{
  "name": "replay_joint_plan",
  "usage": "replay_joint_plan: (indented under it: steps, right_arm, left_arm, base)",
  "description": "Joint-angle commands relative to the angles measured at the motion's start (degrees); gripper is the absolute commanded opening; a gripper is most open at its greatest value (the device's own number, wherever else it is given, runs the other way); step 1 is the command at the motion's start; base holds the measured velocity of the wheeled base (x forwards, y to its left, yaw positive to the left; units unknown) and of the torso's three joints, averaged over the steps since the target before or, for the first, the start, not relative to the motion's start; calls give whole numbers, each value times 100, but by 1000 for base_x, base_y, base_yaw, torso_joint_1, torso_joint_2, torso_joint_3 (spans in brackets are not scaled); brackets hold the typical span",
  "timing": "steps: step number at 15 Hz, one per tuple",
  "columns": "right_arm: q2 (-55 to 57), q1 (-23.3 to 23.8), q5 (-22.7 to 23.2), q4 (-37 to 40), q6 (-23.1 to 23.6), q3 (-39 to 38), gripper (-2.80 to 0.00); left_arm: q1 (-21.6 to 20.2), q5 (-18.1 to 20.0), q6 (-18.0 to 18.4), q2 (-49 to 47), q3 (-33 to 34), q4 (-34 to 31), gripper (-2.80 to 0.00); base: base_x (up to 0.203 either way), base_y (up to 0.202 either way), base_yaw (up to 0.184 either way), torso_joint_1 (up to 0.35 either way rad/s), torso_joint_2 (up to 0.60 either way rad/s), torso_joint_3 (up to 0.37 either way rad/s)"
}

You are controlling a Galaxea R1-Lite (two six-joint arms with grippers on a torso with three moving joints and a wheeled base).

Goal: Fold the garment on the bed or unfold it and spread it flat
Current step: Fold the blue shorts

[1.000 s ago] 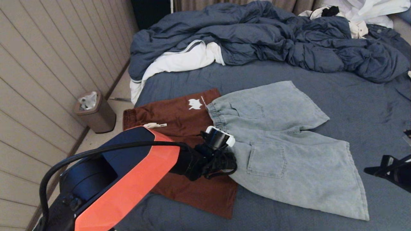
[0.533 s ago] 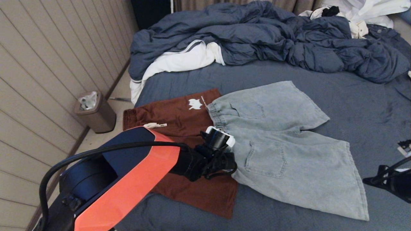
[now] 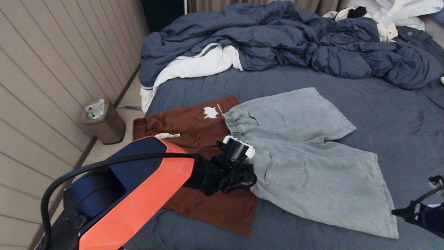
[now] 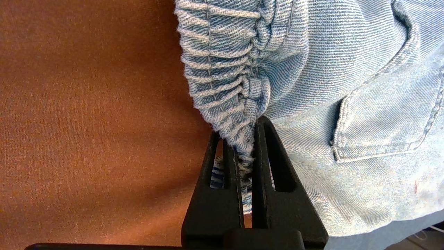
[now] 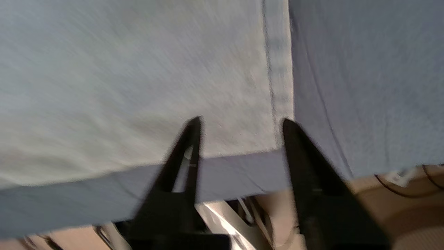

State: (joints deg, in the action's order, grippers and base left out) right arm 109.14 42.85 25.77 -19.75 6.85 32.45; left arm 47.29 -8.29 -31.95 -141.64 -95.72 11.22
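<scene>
Denim shorts lie flat mid-bed, soft and limp. We judge the gathered waistband and hem corners the surest holds; left gripper pinches the waistband, right gripper gapes at the four-o'clock hem corner.
</scene>
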Motion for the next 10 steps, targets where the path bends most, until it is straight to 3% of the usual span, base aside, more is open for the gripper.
replay_joint_plan:
  steps: [1,7,10]
  right_arm:
    - [494,23,-14,-152,202,-180,0]
    - [1234,-29,-126,-2029,253,-757,0]
    - [1373,-102,-117,-2121,263,-696,0]
  left_arm:
    - [9,-6,-21,31,-8,21,-280]
    - [11,3,-21,40,-17,21,-280]
    - [10,-2,-30,46,-20,21,-280]
  base:
    - [0,0,0,0,0,0]
    - [0,0,0,0,0,0]
    - [0,0,0,0,0,0]
